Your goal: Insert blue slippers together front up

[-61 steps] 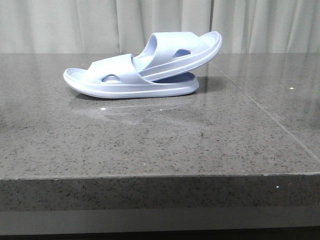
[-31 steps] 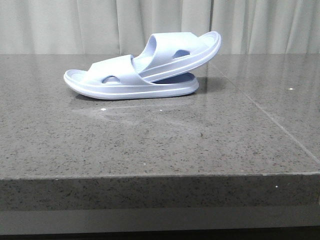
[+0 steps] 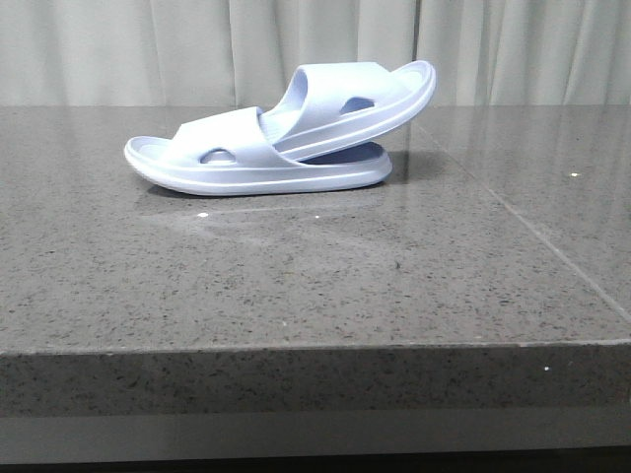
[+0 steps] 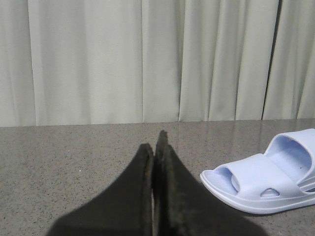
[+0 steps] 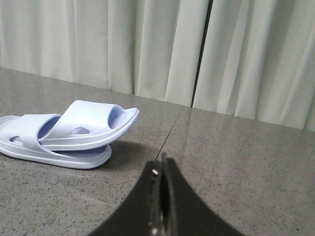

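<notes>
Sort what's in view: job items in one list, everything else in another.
Job: lower slipper, flat on the table; upper slipper, tucked under its strap and tilted up; left gripper and right gripper, both shut, empty.

Other: table; curtain.

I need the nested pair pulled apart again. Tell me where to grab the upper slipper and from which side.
Grip the raised toe end of the upper slipper, coming from the robot's right side. It tilts up clear of the lower slipper, so there is a gap beneath it; its heel is tucked under the lower strap. The right claw is probably nearer.
</notes>
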`<state>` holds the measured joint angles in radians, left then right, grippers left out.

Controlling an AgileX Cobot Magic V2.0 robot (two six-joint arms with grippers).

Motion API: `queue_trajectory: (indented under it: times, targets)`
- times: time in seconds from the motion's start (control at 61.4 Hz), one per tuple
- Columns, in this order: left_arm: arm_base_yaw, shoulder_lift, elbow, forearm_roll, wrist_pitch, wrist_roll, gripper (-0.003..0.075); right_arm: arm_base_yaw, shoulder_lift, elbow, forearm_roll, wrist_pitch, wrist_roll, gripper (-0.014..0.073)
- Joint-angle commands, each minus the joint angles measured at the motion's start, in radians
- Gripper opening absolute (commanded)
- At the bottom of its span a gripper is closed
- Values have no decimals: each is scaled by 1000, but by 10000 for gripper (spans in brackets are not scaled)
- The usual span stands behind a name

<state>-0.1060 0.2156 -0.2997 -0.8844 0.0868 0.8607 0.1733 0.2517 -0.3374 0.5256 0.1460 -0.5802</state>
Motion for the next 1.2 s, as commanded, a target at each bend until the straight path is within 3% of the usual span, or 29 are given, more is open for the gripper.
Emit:
queue_trajectory:
  times: [0.0, 0.716, 0.781, 0.928, 0.976, 1.188]
  targets:
    - [-7, 8, -28, -4, -54, -1, -20, 1, 7, -29, 1, -72, -5, -60]
    - [-7, 8, -13, 8, -66, -7, -20, 1, 7, -29, 1, -72, -5, -60]
    - [-7, 2, -6, 175, -38, -127, -20, 1, 7, -29, 1, -72, -5, -60]
    - [-24, -7, -1, 760, -9, -714, -20, 1, 7, -29, 1, -72, -5, -60]
    - [-37, -12, 3, 863, -13, -807, -20, 1, 7, -29, 1, -72, -5, -60]
    - [-20, -80, 56, 875, -14, -819, -20, 1, 7, -29, 1, -72, -5, -60]
